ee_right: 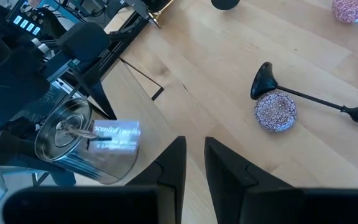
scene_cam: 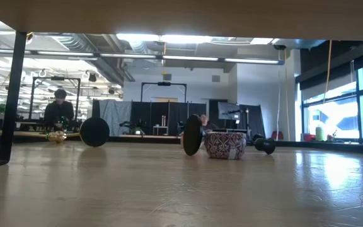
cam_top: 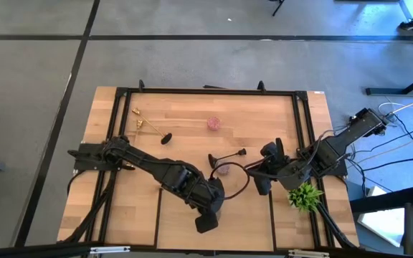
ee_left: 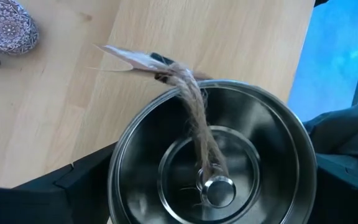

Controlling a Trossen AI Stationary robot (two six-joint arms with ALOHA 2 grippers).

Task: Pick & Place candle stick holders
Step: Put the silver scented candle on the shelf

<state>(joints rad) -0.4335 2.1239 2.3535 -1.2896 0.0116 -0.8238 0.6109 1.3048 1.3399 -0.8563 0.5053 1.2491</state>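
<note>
The silver round holder [ee_right: 79, 144] sits clamped between the wide-spread fingers of the left gripper [cam_top: 208, 212], near the front edge of the table [cam_top: 185, 107]. It carries a paper label [ee_right: 115, 138] whose top line reads "scented", and a twine tag [ee_left: 143, 60] trails from the centre of its bowl over the rim. Behind it, mid-table, a pink glittery holder [ee_right: 275, 111] lies touching the black stemmed holder [ee_right: 303, 94], which lies on its side. A second pink holder [cam_top: 214, 123] rests farther back, and small gold holders [cam_top: 140, 120] lie toward the back left beside another black piece [cam_top: 167, 137]. The right gripper [ee_right: 194, 163] hovers nearby with its fingers nearly together, holding nothing, next to the green spiky plant [cam_top: 305, 195].
</note>
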